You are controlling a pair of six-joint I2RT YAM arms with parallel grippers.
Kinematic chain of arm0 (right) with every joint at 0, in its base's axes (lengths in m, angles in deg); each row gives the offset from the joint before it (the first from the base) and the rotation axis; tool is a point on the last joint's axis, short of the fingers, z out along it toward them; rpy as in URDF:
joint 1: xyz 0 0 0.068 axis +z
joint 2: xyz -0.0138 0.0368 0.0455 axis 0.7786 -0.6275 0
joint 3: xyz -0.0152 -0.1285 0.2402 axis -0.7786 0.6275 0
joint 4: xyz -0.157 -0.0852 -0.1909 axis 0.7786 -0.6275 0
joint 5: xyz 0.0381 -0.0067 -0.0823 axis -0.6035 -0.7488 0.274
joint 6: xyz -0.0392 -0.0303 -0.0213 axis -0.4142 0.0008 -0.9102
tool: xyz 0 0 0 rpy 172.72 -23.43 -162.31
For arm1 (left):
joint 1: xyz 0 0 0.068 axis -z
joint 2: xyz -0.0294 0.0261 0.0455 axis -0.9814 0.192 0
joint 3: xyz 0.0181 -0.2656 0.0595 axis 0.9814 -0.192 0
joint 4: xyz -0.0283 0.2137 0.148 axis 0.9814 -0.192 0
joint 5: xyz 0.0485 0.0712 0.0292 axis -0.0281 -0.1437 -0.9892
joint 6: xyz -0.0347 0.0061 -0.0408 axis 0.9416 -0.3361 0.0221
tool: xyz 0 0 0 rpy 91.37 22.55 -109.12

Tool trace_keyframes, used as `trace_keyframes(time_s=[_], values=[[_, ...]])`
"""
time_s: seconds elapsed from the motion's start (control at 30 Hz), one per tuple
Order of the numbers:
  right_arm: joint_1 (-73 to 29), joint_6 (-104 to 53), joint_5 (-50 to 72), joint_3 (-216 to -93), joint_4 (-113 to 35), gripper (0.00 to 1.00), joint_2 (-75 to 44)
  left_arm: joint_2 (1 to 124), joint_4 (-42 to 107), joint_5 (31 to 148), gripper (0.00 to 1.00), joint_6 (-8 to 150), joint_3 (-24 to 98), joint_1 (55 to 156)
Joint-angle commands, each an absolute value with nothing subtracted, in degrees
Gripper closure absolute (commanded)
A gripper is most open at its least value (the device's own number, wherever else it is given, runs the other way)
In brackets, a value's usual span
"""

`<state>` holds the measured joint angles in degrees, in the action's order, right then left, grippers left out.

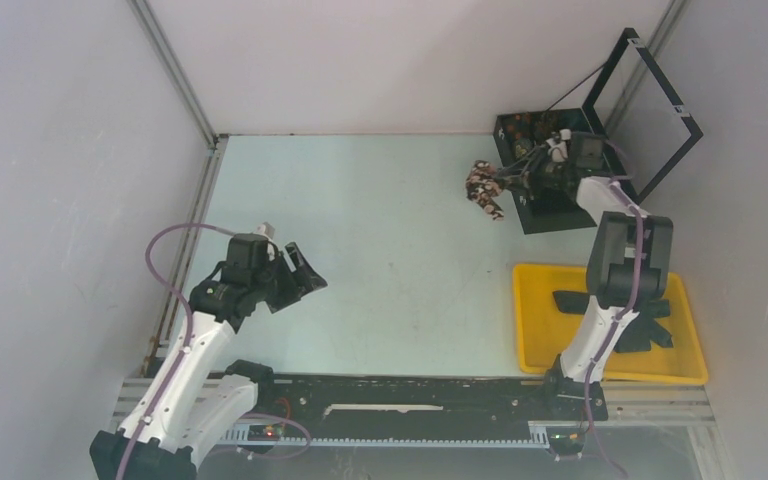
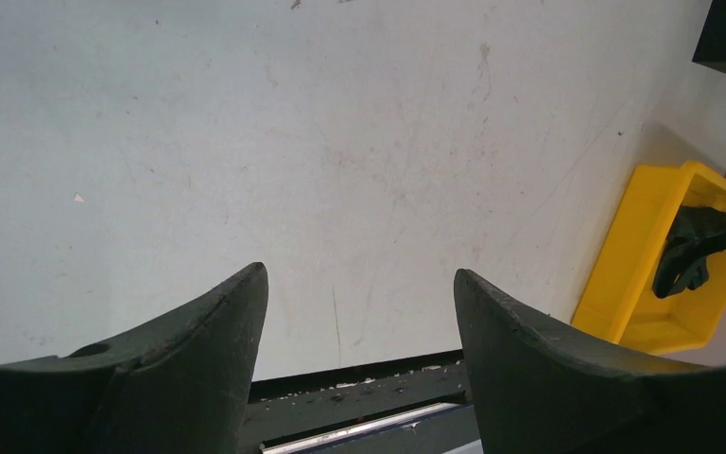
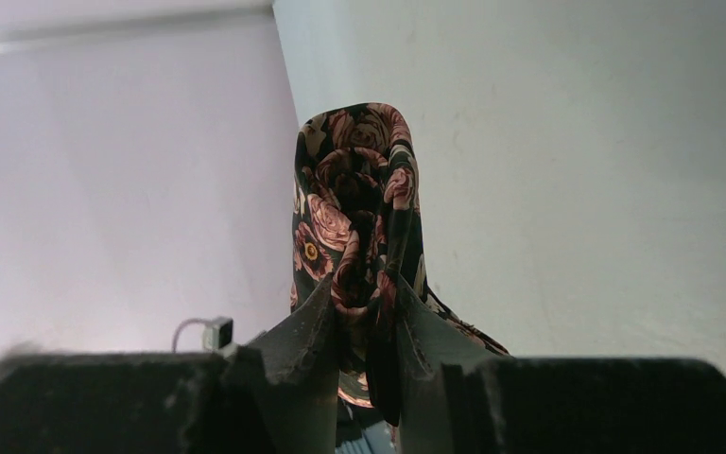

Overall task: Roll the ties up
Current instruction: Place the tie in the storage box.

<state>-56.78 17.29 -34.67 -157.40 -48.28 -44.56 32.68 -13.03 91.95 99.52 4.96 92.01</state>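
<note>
Right now your right hand point(image 3: 364, 288) pinches the rose-patterned tie point(image 3: 350, 180), bunched over the bench point(image 1: 380, 230) beside the black box point(image 1: 550, 215); your left hand point(image 2: 359, 276) is spread, empty. The fabric looks soft and slippery: take a flat end.

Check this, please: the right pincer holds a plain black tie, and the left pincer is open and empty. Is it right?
Not quite. The tie in the right pincer is not plain black: it is dark with pinkish roses, as the right wrist view shows. The rest stands: the left pincer is open and empty.
</note>
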Motion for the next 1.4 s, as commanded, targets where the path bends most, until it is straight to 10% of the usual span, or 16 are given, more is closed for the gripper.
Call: trace_keyframes(time_s=[0.0, 1.37], values=[[-62.17, 19.51, -36.61, -162.27, -48.48, 0.77, -42.01, 31.63, -14.85, 91.2, 0.24, 96.71, 7.61, 91.6], [-70.47, 15.18, -15.8, -167.93, -32.84, 0.79, -56.93, 33.38, -16.7, 91.46, 0.24, 90.53, 7.53, 91.59]])
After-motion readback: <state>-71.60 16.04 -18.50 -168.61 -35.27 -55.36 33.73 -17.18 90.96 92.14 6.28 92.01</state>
